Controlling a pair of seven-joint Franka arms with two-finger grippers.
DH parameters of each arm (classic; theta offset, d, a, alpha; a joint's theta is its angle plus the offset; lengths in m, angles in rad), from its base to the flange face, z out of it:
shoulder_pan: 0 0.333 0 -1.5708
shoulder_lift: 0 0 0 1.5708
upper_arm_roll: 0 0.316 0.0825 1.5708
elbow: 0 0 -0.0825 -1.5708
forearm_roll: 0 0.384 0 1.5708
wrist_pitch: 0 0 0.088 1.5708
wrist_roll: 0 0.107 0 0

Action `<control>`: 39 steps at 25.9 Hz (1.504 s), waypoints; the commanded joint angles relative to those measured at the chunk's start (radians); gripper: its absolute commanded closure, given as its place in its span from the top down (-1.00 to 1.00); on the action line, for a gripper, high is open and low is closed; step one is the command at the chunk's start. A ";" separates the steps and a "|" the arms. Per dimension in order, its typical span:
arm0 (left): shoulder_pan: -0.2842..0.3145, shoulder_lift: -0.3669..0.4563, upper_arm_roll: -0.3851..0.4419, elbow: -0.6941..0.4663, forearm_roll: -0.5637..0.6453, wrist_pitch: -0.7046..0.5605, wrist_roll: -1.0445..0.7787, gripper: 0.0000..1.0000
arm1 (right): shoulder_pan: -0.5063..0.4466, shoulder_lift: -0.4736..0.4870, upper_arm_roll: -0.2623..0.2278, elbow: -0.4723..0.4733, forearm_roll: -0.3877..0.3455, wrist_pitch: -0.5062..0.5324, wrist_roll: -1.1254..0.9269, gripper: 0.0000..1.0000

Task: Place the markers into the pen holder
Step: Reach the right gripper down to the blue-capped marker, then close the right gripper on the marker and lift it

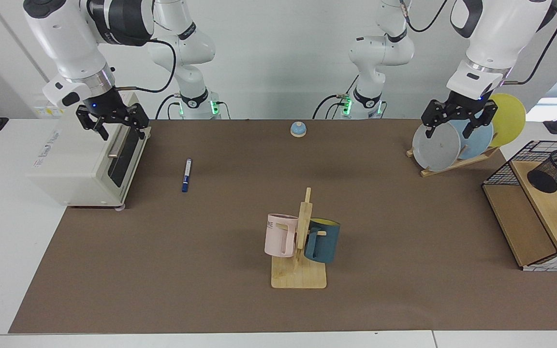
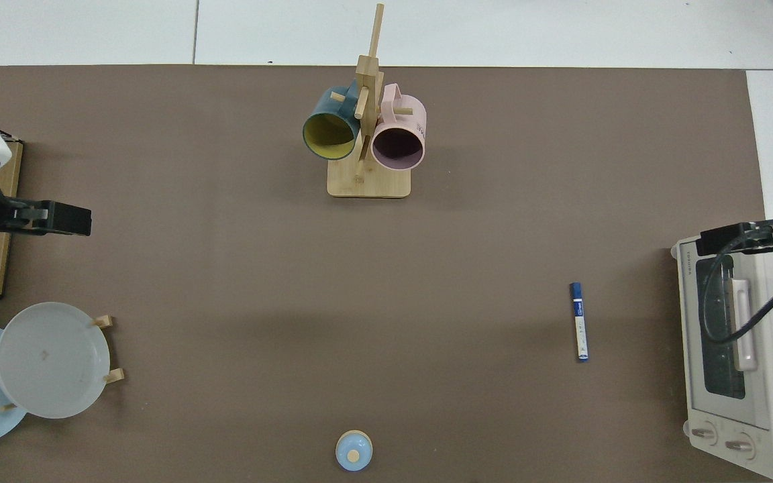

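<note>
The marker [image 1: 186,175], white with a dark blue cap, lies flat on the brown mat a little way from the toaster oven; the top view shows the marker [image 2: 579,322] too. The pen holder [image 1: 556,170], a black mesh cup, stands upright on the wooden shelf inside the wire basket frame, and it is out of the top view. My right gripper [image 1: 118,128] hangs open over the toaster oven, holding nothing. My left gripper [image 1: 454,131] hangs open high above the table, also holding nothing. Both grippers are far from the marker.
A white toaster oven [image 1: 92,162] stands beside the marker. A wooden mug stand [image 1: 300,270] with a pink and a dark blue mug is mid-table. A plate rack [image 1: 445,145], a wire basket frame [image 1: 501,169] and a small blue bell [image 1: 298,129] are also there.
</note>
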 commanded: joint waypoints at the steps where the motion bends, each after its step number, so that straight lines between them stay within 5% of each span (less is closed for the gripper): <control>1: -0.012 -0.011 0.011 0.004 -0.010 -0.018 -0.011 1.00 | -0.014 -0.011 0.011 -0.003 -0.005 0.002 -0.013 1.00; 21: -0.009 -0.011 0.017 0.004 -0.002 -0.018 -0.011 1.00 | 0.000 -0.036 0.018 -0.056 0.005 0.022 0.008 1.00; 39: -0.012 -0.011 0.013 0.004 -0.005 -0.018 -0.011 1.00 | 0.129 0.072 0.023 -0.433 0.007 0.448 0.109 1.00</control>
